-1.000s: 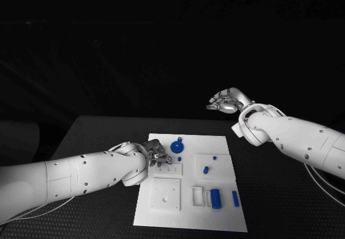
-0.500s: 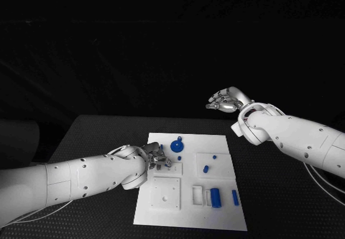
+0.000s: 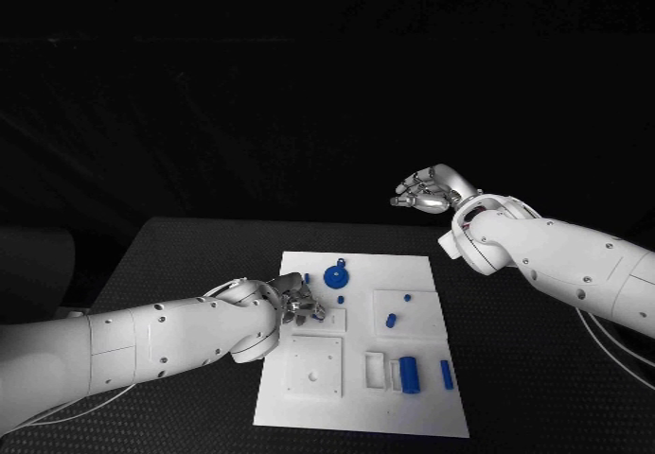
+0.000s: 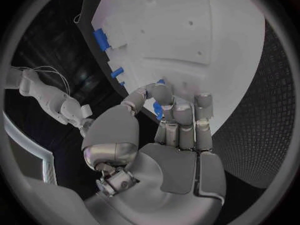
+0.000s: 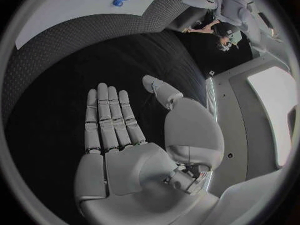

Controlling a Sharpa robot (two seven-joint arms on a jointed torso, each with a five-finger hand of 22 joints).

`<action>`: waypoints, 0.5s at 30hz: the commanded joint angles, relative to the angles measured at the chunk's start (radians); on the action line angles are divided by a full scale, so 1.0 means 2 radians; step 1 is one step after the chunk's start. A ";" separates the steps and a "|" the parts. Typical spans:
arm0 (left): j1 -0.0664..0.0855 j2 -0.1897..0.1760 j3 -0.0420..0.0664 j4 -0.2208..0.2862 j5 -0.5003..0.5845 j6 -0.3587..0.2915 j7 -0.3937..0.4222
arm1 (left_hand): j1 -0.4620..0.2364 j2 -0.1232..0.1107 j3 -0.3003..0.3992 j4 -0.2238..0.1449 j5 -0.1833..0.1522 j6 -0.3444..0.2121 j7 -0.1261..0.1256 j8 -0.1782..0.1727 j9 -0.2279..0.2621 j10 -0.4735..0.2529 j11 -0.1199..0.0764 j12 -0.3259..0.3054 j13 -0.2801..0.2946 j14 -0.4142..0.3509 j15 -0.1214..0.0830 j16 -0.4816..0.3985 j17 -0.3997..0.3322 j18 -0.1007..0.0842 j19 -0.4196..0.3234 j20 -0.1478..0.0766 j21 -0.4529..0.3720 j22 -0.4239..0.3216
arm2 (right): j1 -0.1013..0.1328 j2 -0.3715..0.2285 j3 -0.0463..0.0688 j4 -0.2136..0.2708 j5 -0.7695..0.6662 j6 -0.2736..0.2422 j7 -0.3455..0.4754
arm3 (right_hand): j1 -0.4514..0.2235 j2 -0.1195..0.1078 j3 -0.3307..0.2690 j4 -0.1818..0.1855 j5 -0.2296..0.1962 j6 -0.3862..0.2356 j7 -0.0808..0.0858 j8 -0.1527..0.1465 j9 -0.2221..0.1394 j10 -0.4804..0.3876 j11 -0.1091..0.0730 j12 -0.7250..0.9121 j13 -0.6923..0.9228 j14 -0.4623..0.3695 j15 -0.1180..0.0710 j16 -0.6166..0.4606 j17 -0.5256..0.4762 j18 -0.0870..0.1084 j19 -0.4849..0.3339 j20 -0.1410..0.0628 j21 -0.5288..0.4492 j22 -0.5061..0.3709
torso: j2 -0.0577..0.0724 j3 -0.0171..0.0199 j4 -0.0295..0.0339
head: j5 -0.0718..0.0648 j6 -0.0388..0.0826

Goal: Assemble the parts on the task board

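Since a second ago the left hand (image 3: 295, 300) has drawn back a little toward the robot and now sits over the board's (image 3: 410, 416) left edge, at about half past seven from the round blue part (image 3: 337, 278). Its fingers (image 4: 181, 116) curl down above the white surface, and in the left wrist view a small blue piece (image 4: 159, 111) shows between thumb and fingers; whether it is truly pinched I cannot tell. The right hand (image 3: 432, 192) has not moved: it hangs raised beyond the board's far edge, at about one o'clock from it, released, fingers straight and apart, holding nothing. Other blue parts lie on the board: a short peg (image 3: 391, 322) near the middle, and a thick cylinder (image 3: 408, 375) and a slim bar (image 3: 447, 375) at the near right.
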 commanded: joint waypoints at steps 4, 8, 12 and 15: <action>-0.001 0.002 0.000 0.000 -0.005 0.004 0.003 | -0.001 0.003 0.015 -0.009 0.001 0.075 -0.045 0.008 0.017 0.000 -0.004 0.002 0.001 0.023 -0.026 0.003 0.001 0.005 0.005 -0.068 0.003 0.011 | 0.000 0.000 0.000 0.000 0.001 0.008 0.005 | 0.002 0.003 -0.002 0.003 0.003 -0.004 -0.001 0.002 -0.001 0.005 0.001 -0.004 -0.001 0.001 0.004 -0.003 -0.001 0.001 -0.003 0.002 -0.004 0.000 | 0.000 -0.0002 -0.0001 | 0.000 0.000; -0.001 0.002 0.000 0.000 -0.005 0.006 0.002 | -0.001 0.003 0.015 -0.009 0.001 0.075 -0.045 0.008 0.017 0.000 -0.004 0.002 0.001 0.023 -0.026 0.003 0.001 0.005 0.005 -0.068 0.003 0.011 | 0.000 0.000 0.000 0.000 0.000 0.008 0.005 | 0.002 0.003 -0.002 0.003 0.003 -0.004 -0.001 0.002 -0.001 0.005 0.001 -0.005 -0.001 0.001 0.004 -0.004 -0.001 0.001 -0.003 0.002 -0.004 0.000 | 0.000 -0.0002 0.0000 | 0.000 -0.001; -0.002 0.002 0.000 -0.002 -0.006 0.008 0.001 | -0.001 0.003 0.015 -0.009 0.001 0.075 -0.045 0.008 0.017 0.000 -0.004 0.002 0.001 0.023 -0.026 0.003 0.001 0.005 0.005 -0.068 0.003 0.011 | 0.000 0.000 0.000 0.001 0.000 0.008 0.005 | 0.002 0.003 -0.002 0.003 0.004 -0.004 -0.001 0.002 -0.001 0.005 0.001 -0.005 -0.001 0.001 0.004 -0.004 -0.001 0.001 -0.003 0.002 -0.004 0.000 | 0.000 -0.0002 0.0002 | 0.000 -0.001; -0.002 0.002 0.000 -0.003 -0.006 0.009 0.001 | -0.001 0.003 0.015 -0.009 0.001 0.075 -0.045 0.008 0.017 0.000 -0.004 0.003 0.001 0.023 -0.026 0.003 0.001 0.005 0.005 -0.068 0.003 0.011 | 0.000 0.000 0.000 0.002 0.000 0.009 0.005 | 0.002 0.003 -0.002 0.004 0.004 -0.004 -0.001 0.002 -0.001 0.005 0.001 -0.005 -0.001 0.001 0.004 -0.004 -0.001 0.001 -0.003 0.002 -0.004 0.000 | 0.000 -0.0001 0.0003 | 0.000 -0.001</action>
